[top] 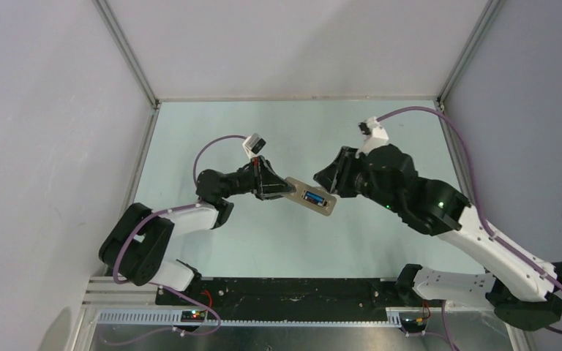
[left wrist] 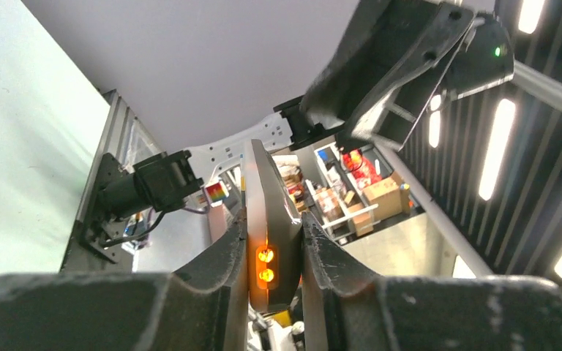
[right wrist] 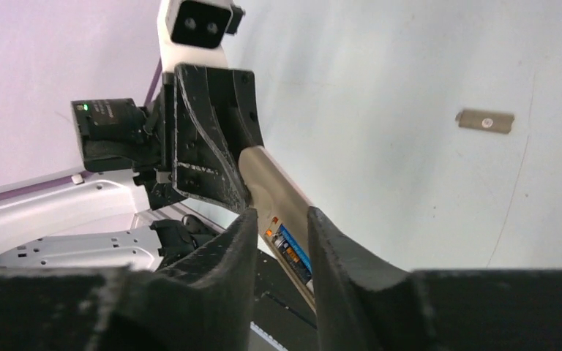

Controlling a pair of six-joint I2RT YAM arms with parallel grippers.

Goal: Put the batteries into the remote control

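Firmly clamping remote control point(top: 328, 205) with slotted blue battery point(top: 312, 197) in left jaws; hovering near far end with right jaws, empty

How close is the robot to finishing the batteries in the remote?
Nearly there, it seems. A blue battery already sits in the remote control slot; a second one I can't make out. The left gripper holds the remote while the right gripper hovers empty near its other end. The tan cover lies on the table, not yet fitted.
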